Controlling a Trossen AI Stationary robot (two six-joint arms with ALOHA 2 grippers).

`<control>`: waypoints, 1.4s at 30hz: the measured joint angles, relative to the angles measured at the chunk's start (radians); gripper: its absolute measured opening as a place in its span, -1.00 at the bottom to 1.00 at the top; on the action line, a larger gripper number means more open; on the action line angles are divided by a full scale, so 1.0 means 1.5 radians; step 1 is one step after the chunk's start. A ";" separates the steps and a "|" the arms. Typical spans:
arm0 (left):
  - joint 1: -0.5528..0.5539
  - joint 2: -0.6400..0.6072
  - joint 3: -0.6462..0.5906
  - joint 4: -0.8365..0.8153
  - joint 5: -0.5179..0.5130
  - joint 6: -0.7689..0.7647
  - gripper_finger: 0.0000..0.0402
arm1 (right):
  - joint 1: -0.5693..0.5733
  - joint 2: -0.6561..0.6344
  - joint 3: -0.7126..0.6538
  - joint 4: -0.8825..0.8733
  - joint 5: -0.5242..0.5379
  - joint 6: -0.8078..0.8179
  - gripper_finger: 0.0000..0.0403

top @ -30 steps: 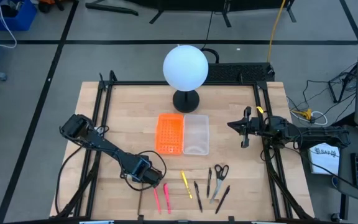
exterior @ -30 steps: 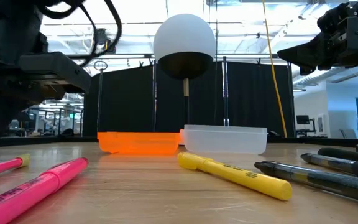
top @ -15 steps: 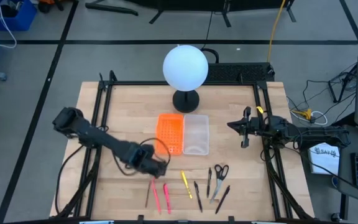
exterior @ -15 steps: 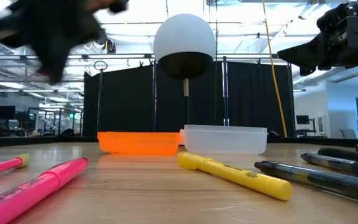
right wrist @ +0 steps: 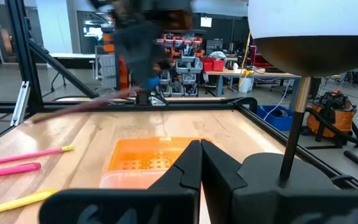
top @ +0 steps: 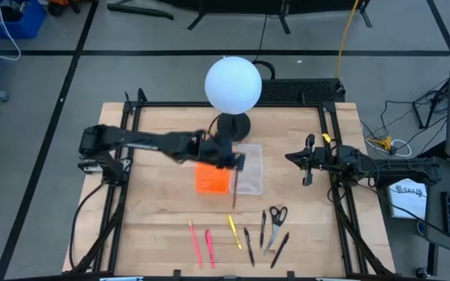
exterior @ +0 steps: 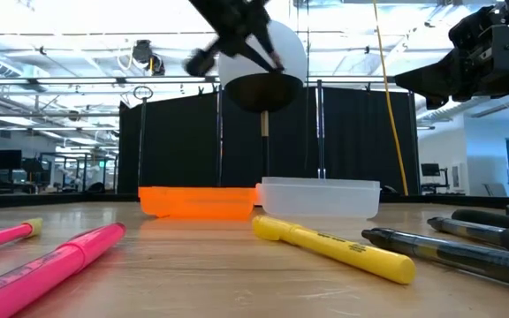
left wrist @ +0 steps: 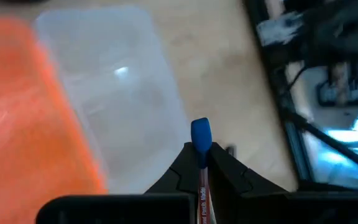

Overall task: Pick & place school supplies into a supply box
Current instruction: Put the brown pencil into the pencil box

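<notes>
Left wrist view: blue-capped pencil gripped.

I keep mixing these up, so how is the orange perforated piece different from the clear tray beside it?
The orange perforated piece is opaque bright orange with rows of holes; the clear tray is translucent, whitish and plain. In the high view the left gripper, clamping a blue-tipped pencil, hangs over the seam between them. Both are rectangular, similar in size, lying side by side on the table.

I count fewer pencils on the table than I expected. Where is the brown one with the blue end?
The left gripper holds the brown pencil, shut on it in the air over the clear supply box, beside the orange tray at the table's middle in the high view.
</notes>
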 joint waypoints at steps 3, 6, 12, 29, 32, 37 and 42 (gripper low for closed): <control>0.047 0.018 0.000 -0.005 0.026 0.028 -0.91 | 0.000 0.006 0.000 0.002 0.000 0.000 -1.00; 0.083 0.051 0.024 -0.006 0.036 0.047 -0.91 | 0.000 0.010 0.000 0.002 0.001 0.000 -1.00; 0.119 0.161 0.151 -0.076 0.048 0.111 -0.91 | 0.000 0.019 0.000 0.001 0.001 -0.001 -1.00; 0.103 0.316 0.313 -0.226 -0.025 0.083 -0.92 | 0.000 0.023 0.000 -0.002 0.000 -0.001 -1.00; 0.093 0.316 0.310 -0.229 -0.081 0.071 -0.92 | 0.000 0.023 0.000 -0.002 0.000 -0.001 -1.00; 0.080 0.316 0.309 -0.243 -0.132 0.060 -0.92 | 0.000 0.023 0.000 -0.002 0.000 -0.002 -1.00; 0.071 0.316 0.309 -0.258 -0.150 0.055 -0.92 | 0.000 0.023 0.000 -0.002 0.000 -0.002 -1.00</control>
